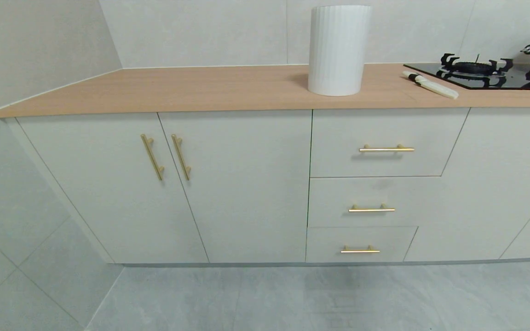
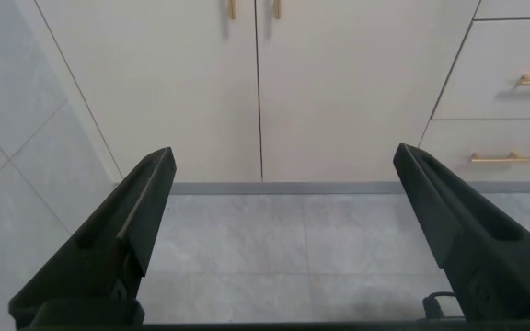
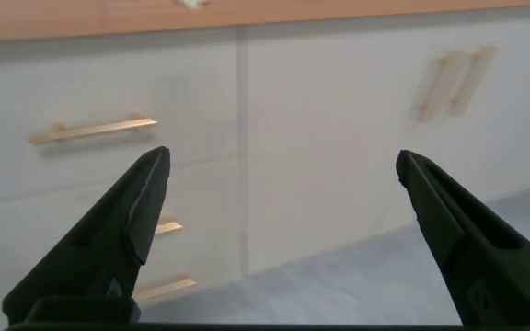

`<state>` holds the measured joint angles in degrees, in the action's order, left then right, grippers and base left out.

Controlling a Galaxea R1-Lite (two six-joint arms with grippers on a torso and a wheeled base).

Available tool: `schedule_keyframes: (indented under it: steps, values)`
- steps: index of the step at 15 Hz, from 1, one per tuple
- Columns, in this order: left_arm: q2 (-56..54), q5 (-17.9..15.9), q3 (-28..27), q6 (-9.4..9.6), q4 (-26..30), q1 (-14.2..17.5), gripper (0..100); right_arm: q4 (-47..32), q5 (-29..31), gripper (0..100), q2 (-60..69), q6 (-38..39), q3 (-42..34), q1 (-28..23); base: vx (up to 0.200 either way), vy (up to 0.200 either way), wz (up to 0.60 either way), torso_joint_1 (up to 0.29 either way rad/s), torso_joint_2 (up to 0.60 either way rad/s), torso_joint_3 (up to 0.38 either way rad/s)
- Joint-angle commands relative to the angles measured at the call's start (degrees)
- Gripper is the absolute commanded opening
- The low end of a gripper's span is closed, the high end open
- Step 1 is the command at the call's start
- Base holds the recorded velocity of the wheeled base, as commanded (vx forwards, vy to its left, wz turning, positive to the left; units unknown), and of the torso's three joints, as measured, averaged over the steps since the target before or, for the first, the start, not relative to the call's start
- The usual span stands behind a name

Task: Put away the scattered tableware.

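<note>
**Knife on the worktop, up and to the right of both open grippers**

At the left, the left gripper (image 2: 283, 158) is held low before the double cupboard doors (image 1: 108, 193), above the floor. Its fingers are spread wide apart and nothing is held between them.

Near the middle of the worktop (image 1: 200, 89), a tall white ribbed container (image 1: 338, 50) is stood upright. It is judged to be the likely place for loose tableware.

To its right, well apart from it, a knife (image 1: 430, 85) is laid flat, just beside the corner of the hob (image 1: 476, 76). Its long axis is set on a slant: the dark end points back and left, and the pale end points forward and right, toward the worktop's front edge.

At the right, the right gripper (image 3: 283, 158) is held before the drawers (image 1: 338, 161), below the level of the worktop. Its fingers are likewise parted, and nothing is gripped.

The knife is thus placed above both grippers and off to the right. The right arm is judged the nearer, and a lift over the worktop edge is called for before any grasp across the knife's slanted length.
</note>
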<state>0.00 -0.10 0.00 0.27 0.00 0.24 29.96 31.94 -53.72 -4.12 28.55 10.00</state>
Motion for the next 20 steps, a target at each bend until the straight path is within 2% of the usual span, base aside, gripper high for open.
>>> schedule_keyframes:
  steps: [1,2,6,8,11,13,15,16,18,19,20]
  values:
    - [0.0,0.0,0.0,0.00,0.0,0.0,100,-15.5,5.2,100,25.7,-2.6,-1.7,-2.2,0.000,0.000,0.00,0.000,0.00,0.000]
    - [0.0,0.0,0.0,0.00,0.0,0.0,100,-16.4,6.8,100,29.4,-4.7,-1.9,-3.1,0.000,0.000,0.00,0.000,0.00,0.000]
    - [0.0,0.0,0.0,0.00,0.0,0.0,100,-22.9,5.7,100,42.2,-6.5,-4.2,-7.3,0.000,0.000,0.00,0.000,0.00,0.000]
    - [0.0,0.0,0.0,0.00,0.0,0.0,100,-26.0,5.2,100,48.7,-6.5,-6.6,-7.4,0.000,0.000,0.00,0.000,0.00,0.000]
    - [0.0,0.0,0.0,0.00,0.0,0.0,100,-22.3,4.9,100,50.8,-3.7,-11.5,-8.7,0.000,0.000,0.00,0.000,0.00,0.000]
    - [0.0,0.0,0.0,0.00,0.0,0.0,100,-22.4,1.0,100,53.4,-4.0,-13.6,-9.6,0.000,0.000,0.00,0.000,0.00,0.000]
    - [0.0,0.0,0.0,0.00,0.0,0.0,100,-21.5,0.2,100,53.7,-2.4,-16.9,-9.8,0.000,0.000,0.00,0.000,0.00,0.000]
    - [0.0,0.0,0.0,0.00,0.0,0.0,100,-21.4,-1.6,100,53.7,-1.2,-18.2,-9.8,0.000,0.000,0.00,0.000,0.00,0.000]
    - [0.0,0.0,0.0,0.00,0.0,0.0,100,-21.3,-14.9,100,53.7,1.7,-24.2,-9.8,0.000,0.000,0.00,0.000,0.00,0.000]
    - [0.0,0.0,0.0,0.35,0.0,0.0,100,-21.4,-19.0,100,53.7,3.2,-25.7,-9.9,0.000,0.000,0.00,0.000,0.00,0.000]
    - [0.0,0.0,0.0,-0.09,0.0,0.0,100,-21.4,-22.5,100,53.7,4.1,-27.8,-9.9,0.000,0.000,0.00,0.000,0.00,0.000]
